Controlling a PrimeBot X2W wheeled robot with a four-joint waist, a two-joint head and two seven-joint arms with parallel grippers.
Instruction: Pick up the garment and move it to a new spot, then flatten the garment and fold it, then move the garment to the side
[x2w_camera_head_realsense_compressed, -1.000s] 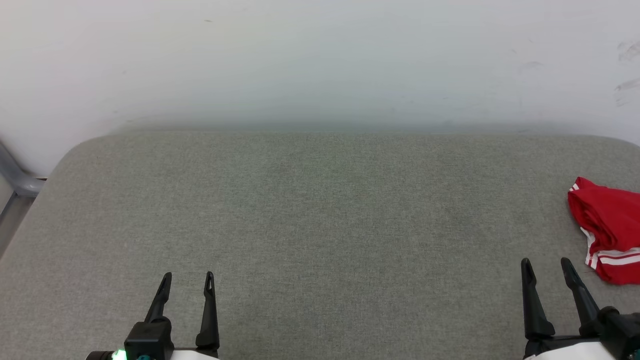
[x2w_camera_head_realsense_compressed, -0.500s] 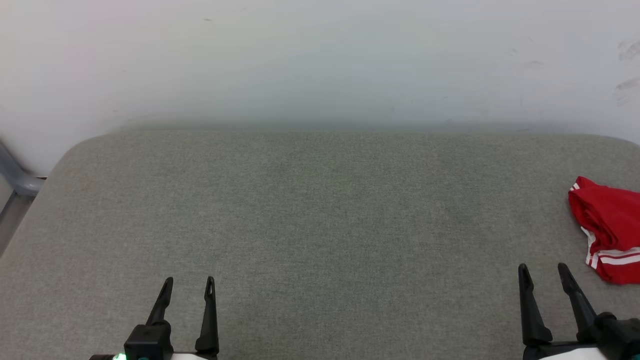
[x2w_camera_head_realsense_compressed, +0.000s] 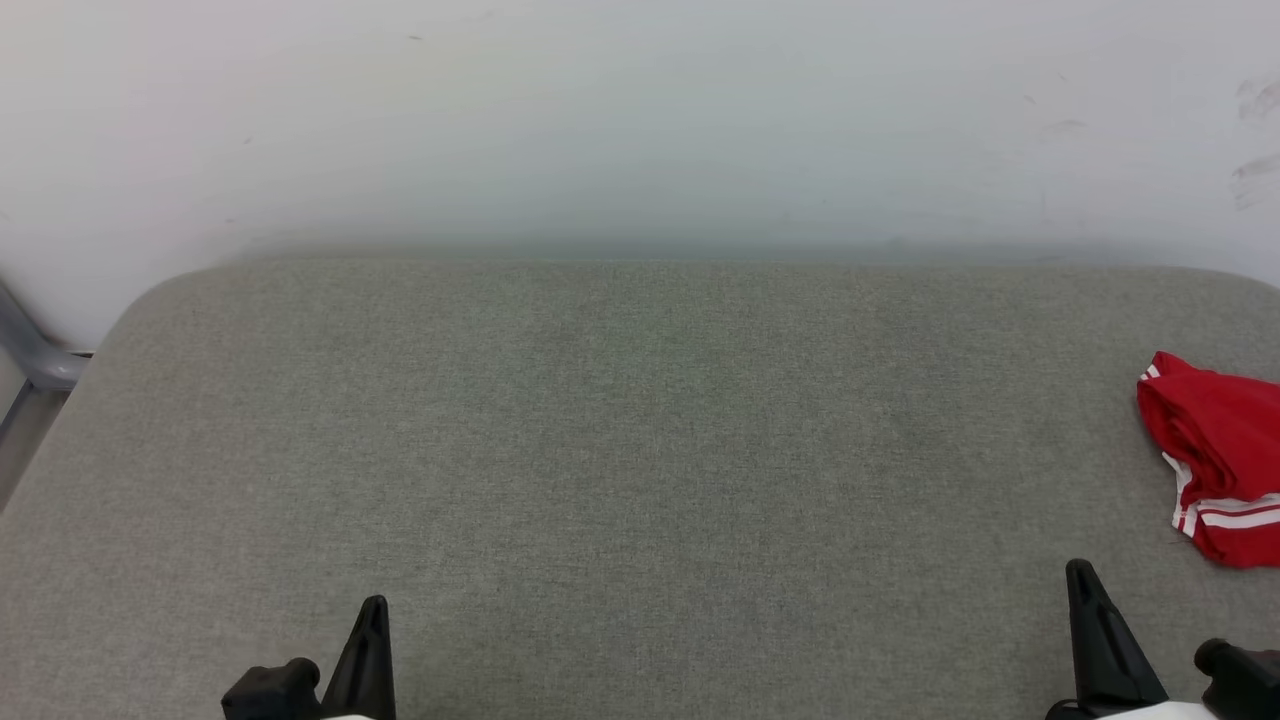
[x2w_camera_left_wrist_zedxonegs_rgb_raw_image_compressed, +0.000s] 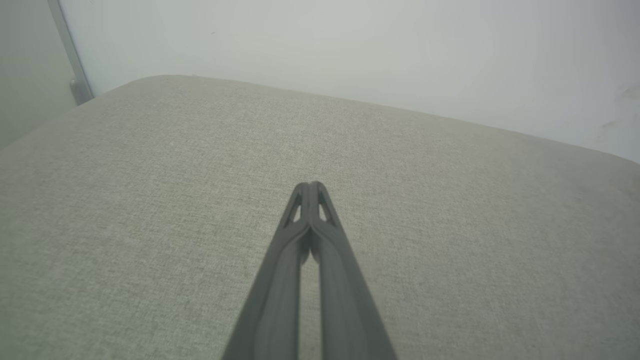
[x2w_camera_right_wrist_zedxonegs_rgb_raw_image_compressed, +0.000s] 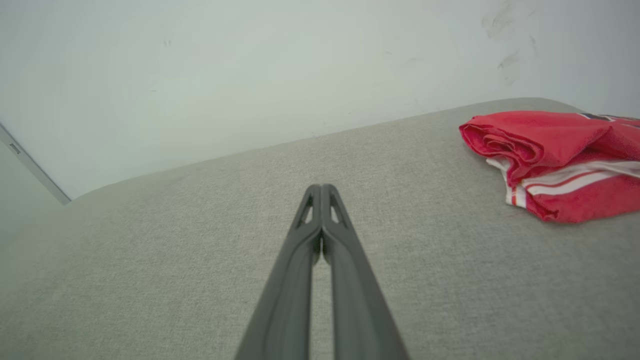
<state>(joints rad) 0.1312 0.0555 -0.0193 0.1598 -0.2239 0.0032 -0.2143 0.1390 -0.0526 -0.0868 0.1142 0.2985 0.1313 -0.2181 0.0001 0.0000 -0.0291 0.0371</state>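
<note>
The garment (x2w_camera_head_realsense_compressed: 1220, 450) is a red bundle with white stripes, folded at the right edge of the grey padded surface (x2w_camera_head_realsense_compressed: 640, 430); in the right wrist view the garment (x2w_camera_right_wrist_zedxonegs_rgb_raw_image_compressed: 555, 155) lies at the upper right. My right gripper (x2w_camera_head_realsense_compressed: 1080, 575) is shut and empty at the lower right, a short way in front and left of the garment, not touching it. Its fingers (x2w_camera_right_wrist_zedxonegs_rgb_raw_image_compressed: 320, 192) meet at the tips. My left gripper (x2w_camera_head_realsense_compressed: 374, 606) is shut and empty at the lower left, its fingers (x2w_camera_left_wrist_zedxonegs_rgb_raw_image_compressed: 310, 190) pressed together above bare fabric.
A white wall (x2w_camera_head_realsense_compressed: 640, 120) rises behind the surface. A grey metal frame (x2w_camera_head_realsense_compressed: 30, 360) stands off the left corner. The surface's rounded far corners and left edge drop away.
Both grippers have shut from open and drawn back toward the bottom of the head view. The garment has not moved.
</note>
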